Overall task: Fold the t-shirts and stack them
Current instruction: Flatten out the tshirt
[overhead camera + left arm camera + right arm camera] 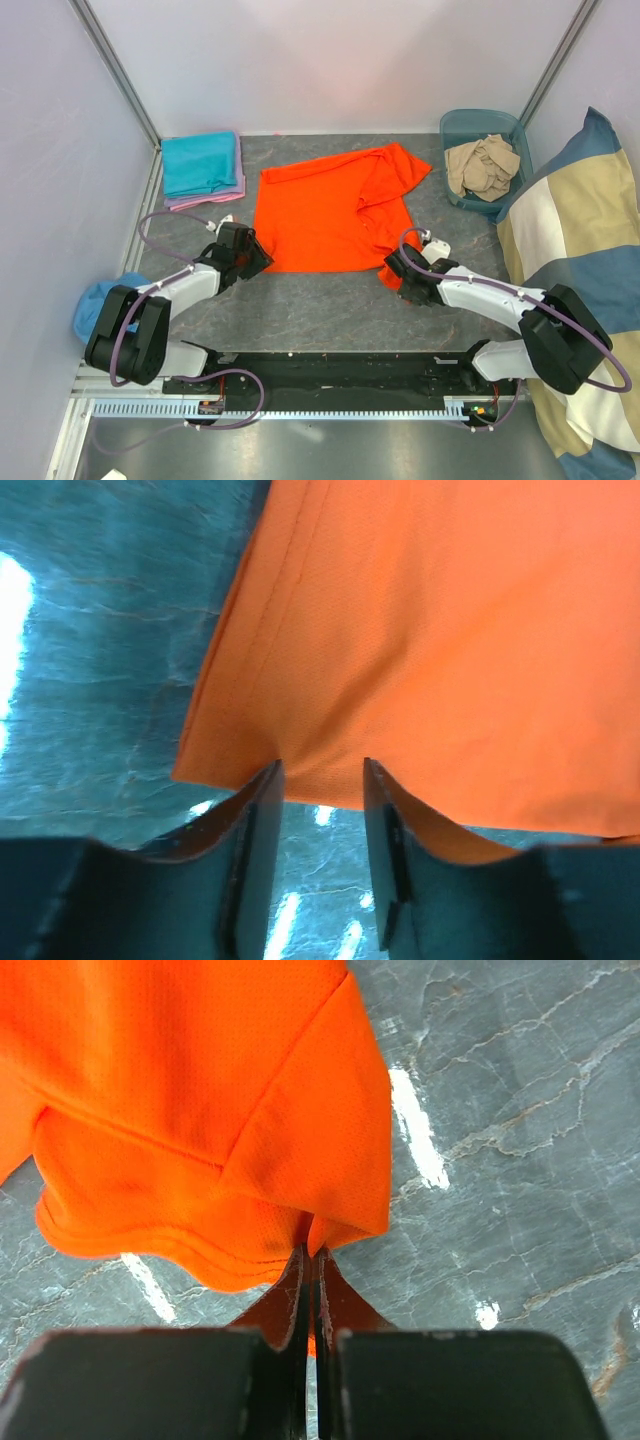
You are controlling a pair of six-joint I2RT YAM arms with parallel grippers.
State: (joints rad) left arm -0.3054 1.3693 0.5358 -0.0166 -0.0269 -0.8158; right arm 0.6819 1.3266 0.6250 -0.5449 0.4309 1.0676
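Note:
A bright orange t-shirt (330,215) lies spread on the grey table, its right sleeve folded inward. My left gripper (262,258) is at the shirt's near-left corner. In the left wrist view the left gripper (322,765) stands open, its tips touching the hem of the orange cloth (450,630), with bare table showing between the jaws. My right gripper (392,270) is at the near-right corner. The right wrist view shows the right gripper (311,1250) shut on a bunched pinch of the orange shirt (200,1080). A folded teal t-shirt (200,163) lies on a pink-lilac one (205,200) at the back left.
A blue-grey bin (455,125) at the back right holds crumpled beige cloth (482,165). A big blue-and-beige cushion (570,230) leans along the right side. A blue cloth lump (95,300) sits by the left arm's base.

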